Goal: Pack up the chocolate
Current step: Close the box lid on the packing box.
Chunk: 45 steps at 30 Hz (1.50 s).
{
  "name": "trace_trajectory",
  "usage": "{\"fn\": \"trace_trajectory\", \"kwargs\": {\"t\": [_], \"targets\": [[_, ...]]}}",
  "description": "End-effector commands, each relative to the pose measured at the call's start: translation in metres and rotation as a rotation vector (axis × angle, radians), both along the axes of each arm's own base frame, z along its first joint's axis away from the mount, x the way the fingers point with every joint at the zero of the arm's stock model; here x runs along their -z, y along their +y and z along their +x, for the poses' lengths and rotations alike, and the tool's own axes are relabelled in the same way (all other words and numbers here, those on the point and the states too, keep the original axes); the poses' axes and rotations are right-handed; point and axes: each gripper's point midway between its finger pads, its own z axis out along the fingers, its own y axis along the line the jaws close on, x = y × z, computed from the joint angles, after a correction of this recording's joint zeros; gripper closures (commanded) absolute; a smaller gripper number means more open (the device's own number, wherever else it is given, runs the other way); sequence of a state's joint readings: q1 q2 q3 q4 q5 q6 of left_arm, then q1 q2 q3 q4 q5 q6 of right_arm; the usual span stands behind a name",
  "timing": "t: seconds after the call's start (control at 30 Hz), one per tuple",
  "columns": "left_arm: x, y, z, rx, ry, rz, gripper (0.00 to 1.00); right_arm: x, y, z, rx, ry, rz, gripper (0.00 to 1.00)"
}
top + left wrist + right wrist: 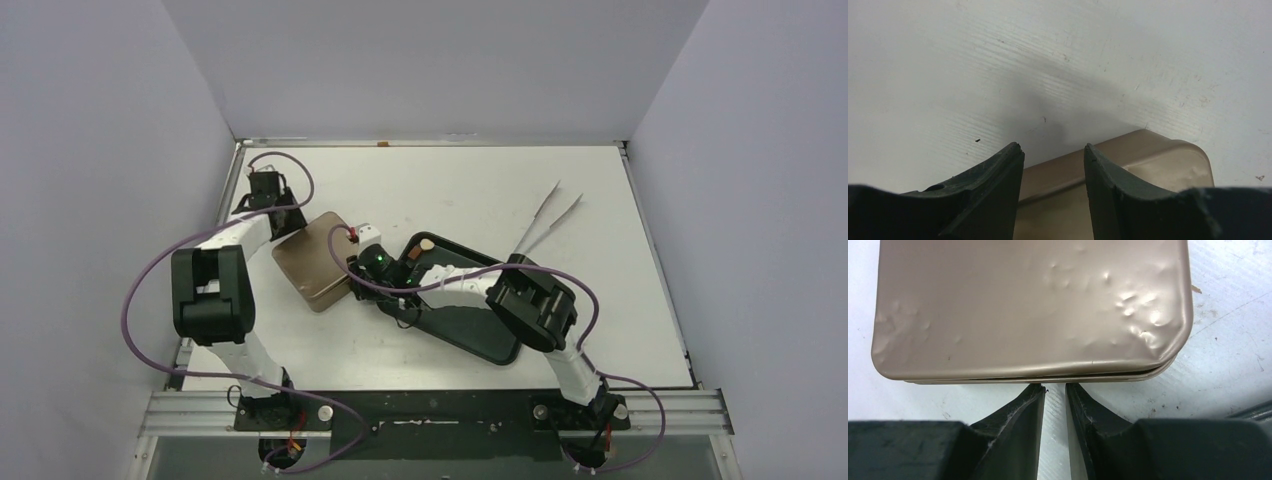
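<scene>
One gold-brown square tin (318, 262), lid on, lies left of centre on the white bench (480, 190). One round chocolate piece (427, 243) sits in the top corner of one black tray (470, 330). The left tool (1053, 155) is open at the tin's corner. The right tool (1055, 390) is a slit apart and grips nothing.

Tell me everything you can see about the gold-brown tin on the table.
Square, rounded corners, matte gold-brown, metal-looking tin, lid on, a thin seam showing, dents near one corner. It lies flat on the white table, beside the black tray. The right gripper sits just short of its edge; the left gripper is at another corner, contact unclear.
</scene>
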State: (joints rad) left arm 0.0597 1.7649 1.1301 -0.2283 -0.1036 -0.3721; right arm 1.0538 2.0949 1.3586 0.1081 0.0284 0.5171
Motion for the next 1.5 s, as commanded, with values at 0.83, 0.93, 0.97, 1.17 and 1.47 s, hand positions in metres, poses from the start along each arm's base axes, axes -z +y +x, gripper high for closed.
{"fn": "trace_trajectory", "kwargs": {"t": [0.83, 0.93, 0.97, 1.17, 1.47], "targets": [[-0.04, -0.005, -0.011, -0.067, -0.088, -0.017, 0.54, -0.037, 0.016, 0.045, 0.178, -0.134, 0.296, 0.76], [-0.062, -0.002, -0.004, -0.059, -0.137, -0.031, 0.5, -0.037, 0.011, 0.041, 0.179, -0.125, 0.297, 0.74], [-0.067, 0.003, -0.003, -0.061, -0.141, -0.023, 0.48, -0.039, 0.01, 0.039, 0.179, -0.122, 0.302, 0.73], [-0.054, 0.028, 0.001, -0.068, -0.073, 0.008, 0.41, -0.049, 0.006, 0.036, 0.172, -0.128, 0.319, 0.71], [-0.011, 0.021, 0.002, 0.069, 0.075, -0.071, 0.38, -0.041, 0.01, 0.036, 0.168, -0.112, 0.308, 0.7]]}}
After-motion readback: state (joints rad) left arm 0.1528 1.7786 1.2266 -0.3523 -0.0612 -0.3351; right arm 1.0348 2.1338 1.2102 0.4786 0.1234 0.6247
